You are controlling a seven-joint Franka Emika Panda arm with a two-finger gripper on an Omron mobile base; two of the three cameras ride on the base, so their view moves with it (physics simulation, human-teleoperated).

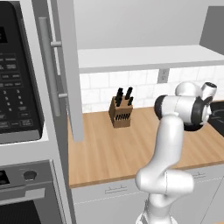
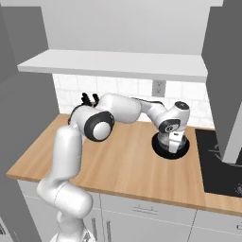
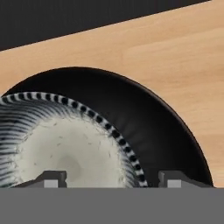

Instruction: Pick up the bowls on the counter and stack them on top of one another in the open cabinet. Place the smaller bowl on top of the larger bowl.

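Bowl: I am seeing a black bowl [image 2: 170,145] sitting on the surface [image 2: 118,156], just beside the dark cooktop [image 2: 220,165], well apart from the knife block [image 1: 121,109].
Second bowl: in the hand view a striped, speckled-grey bowl [image 3: 61,148] is nesting inside the black one [image 3: 144,118], I judge.
Tool: I am holding the tool [image 2: 174,142] right over the bowl; its tips are standing spread, straddling the striped rim, pinching nothing.
Risk: I am worried that closing here would catch both rims together, or clip one and tip the pair toward the cooktop.
Arm: it is reaching from the base across the surface, elbow near the knife block, wrist bending down over the bowl.
Cabinet: the shelf [image 2: 113,64] is waiting well above the bowl, bare.
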